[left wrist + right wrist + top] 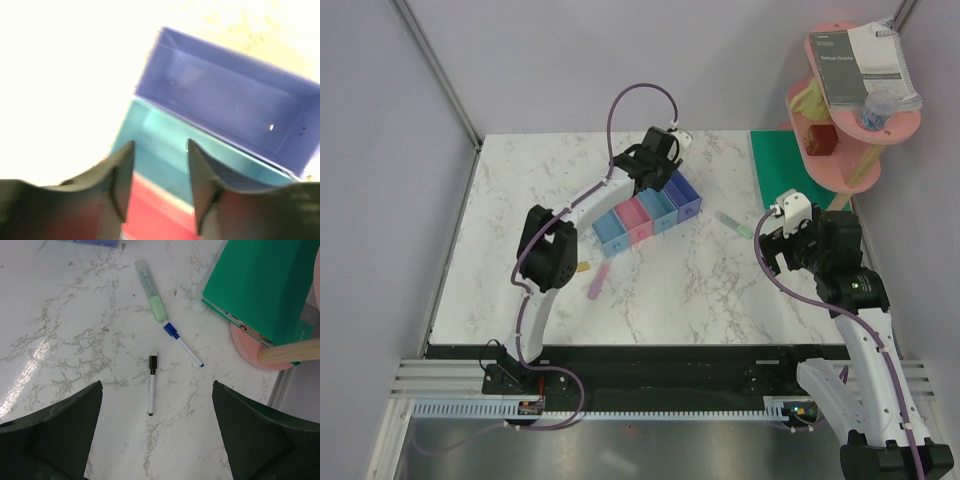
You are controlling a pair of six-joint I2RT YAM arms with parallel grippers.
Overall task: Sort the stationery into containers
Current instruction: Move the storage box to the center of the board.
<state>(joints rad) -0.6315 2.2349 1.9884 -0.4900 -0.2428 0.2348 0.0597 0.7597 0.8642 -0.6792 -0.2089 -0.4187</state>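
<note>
While the left pincer [161,149] hangs directly above the row of containers [650,212], its jaws stand moderately apart with nothing visible between them, which reads as a drop position over the seam between the dark blue bin [227,97] and the light blue bin [162,142] next to it; the pink bin [155,212] shows just below. What can be seen of these bins looks bare inside, so most of the sorting seems not yet done. On the right, the right pincer [156,394] hovers spread wide and empty above the bench [720,300], lined up over a black-capped pen [151,385], probably so it can drop straight down and close across the thin barrel. Near that pen lie a blue-capped pen [182,344] and a pastel green marker [150,290], these two end to end, close to the corner of the green mat [265,285]. On the other side of the bins, a pink marker [597,282] and a tiny tan block [582,267] rest on the bench near the left arm's elbow, within that arm's reach. Splitting the loose items by side looks sensible here, since each arm has pieces lying close to it.
</note>
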